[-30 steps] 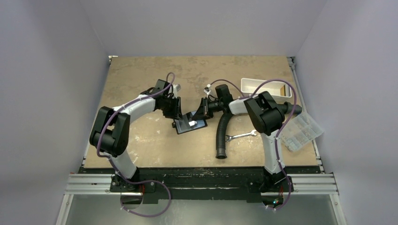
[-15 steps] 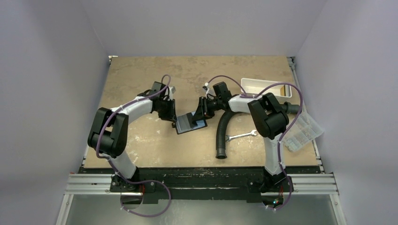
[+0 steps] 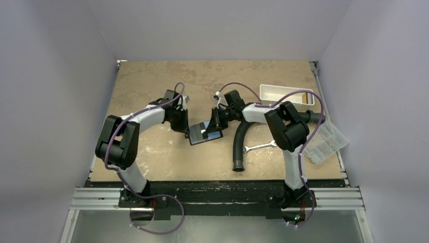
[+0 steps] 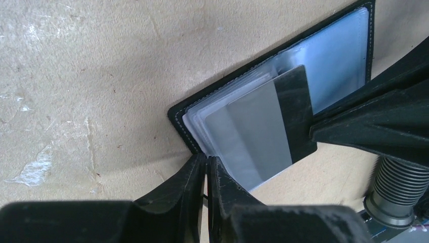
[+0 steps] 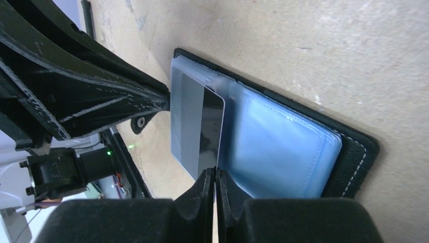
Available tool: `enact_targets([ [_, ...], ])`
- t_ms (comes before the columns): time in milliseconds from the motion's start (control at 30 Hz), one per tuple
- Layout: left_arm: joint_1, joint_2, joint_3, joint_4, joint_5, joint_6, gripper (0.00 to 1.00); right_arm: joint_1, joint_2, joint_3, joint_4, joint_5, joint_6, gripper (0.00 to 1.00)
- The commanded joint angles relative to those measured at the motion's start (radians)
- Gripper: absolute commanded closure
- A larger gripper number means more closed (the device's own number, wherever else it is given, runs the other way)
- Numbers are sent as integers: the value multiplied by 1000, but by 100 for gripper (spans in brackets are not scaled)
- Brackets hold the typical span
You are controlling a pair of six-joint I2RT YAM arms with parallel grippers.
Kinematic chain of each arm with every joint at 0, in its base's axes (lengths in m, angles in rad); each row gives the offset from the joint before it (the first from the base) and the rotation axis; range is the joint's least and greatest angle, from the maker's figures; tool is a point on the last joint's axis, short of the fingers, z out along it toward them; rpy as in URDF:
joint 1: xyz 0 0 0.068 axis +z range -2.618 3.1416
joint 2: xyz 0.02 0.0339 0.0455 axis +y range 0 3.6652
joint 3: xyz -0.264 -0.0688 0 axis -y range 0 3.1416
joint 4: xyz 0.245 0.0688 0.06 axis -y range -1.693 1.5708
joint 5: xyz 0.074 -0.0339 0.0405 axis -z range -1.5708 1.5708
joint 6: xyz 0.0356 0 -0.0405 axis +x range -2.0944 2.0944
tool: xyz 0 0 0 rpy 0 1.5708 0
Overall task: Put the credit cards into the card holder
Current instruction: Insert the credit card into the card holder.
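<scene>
Since a second ago the right wrist has edged leftward over the open holder, and the left wrist has drawn slightly back to its left edge. From above, the small black folding card holder (image 3: 206, 135) lies spread open on the tan counter (image 3: 152, 81) between the left tool (image 3: 184, 126) and the right tool (image 3: 215, 123), with a thin grey credit card (image 3: 202, 129) on its face. Farther right sit a white rectangular tray (image 3: 273, 91) with something tan at one end, too small to identify, and a clear compartment box (image 3: 328, 139) of small parts. A black ribbed hose (image 3: 239, 147) and a silver wrench (image 3: 259, 147) lie near. The left wrist view shows the left tool clenched on the holder's near edge, seemingly pinching a clear sleeve, while the card, grey with a black stripe, lies slanted across the stacked sleeves. The right wrist view shows the right tool grasping the card by one long edge; the bluish sleeves beside it look unfilled, and I cannot tell whether the card's leading edge sits inside a pocket or merely on top. The risk, I judge, is the card riding over the sleeve mouth, or pivoting in that narrow pinch. A push could also drag the holder out of the left tool's hold.
</scene>
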Motion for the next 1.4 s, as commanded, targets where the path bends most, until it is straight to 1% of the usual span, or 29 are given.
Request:
enact_targets([
  [0,0,4,-6,14,32,13,89,22,-51,-29,137,-9,109,91],
  [67,0,3,-8,16,36,13,91,31,-58,-54,206,-20,164,91],
  [133,0,0,-8,16,35,13,91,38,-62,-59,222,-9,176,91],
  [433,0,-4,-7,15,41,16,93,40,-55,-13,104,22,84,83],
  [700,0,-6,-9,18,48,14,95,82,-37,3,124,20,97,82],
  [833,-1,-10,-12,18,47,14,95,84,-39,5,134,3,97,82],
  [933,-1,-12,-13,18,47,14,95,81,-50,5,122,-1,84,79],
  [1267,-1,-16,-11,16,46,16,96,81,-58,20,50,57,28,76],
  [1367,-1,-15,-11,17,47,16,96,88,-53,25,53,80,37,75],
])
